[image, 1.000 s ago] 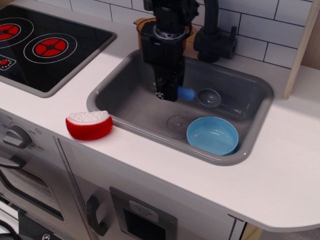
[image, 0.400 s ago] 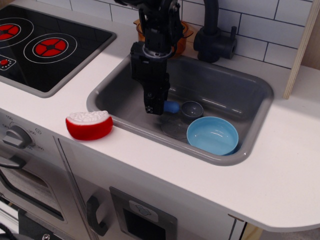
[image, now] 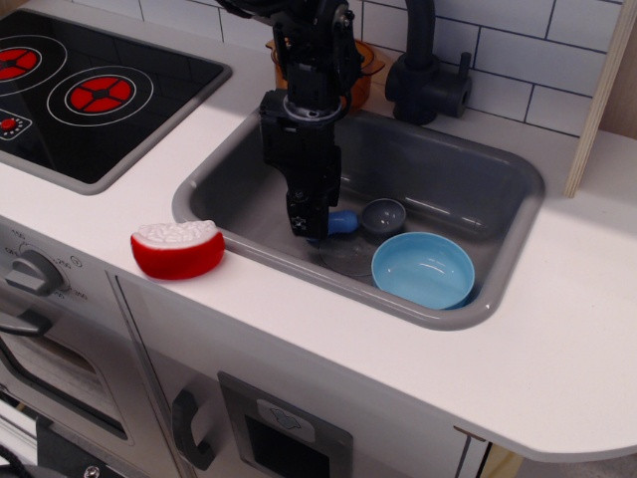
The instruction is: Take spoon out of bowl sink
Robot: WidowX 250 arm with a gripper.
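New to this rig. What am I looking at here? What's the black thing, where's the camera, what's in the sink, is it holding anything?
The black thing is a single robot arm ending in a claw, reaching down into a grey toy-kitchen sink. There is only one camera view, taken from in front of and above the counter, looking down at an angle.

In the sink lies a light blue bowl, with nothing in it. Beside it, outside the bowl, is a small spoon with a blue handle and a grey cup-shaped head. The claw is at the handle end and appears closed on it, though the fingertips are hard to make out.

On the white counter sits a red and white toy. A toy stove is on the left; a dark tap and an orange pot stand behind the sink.
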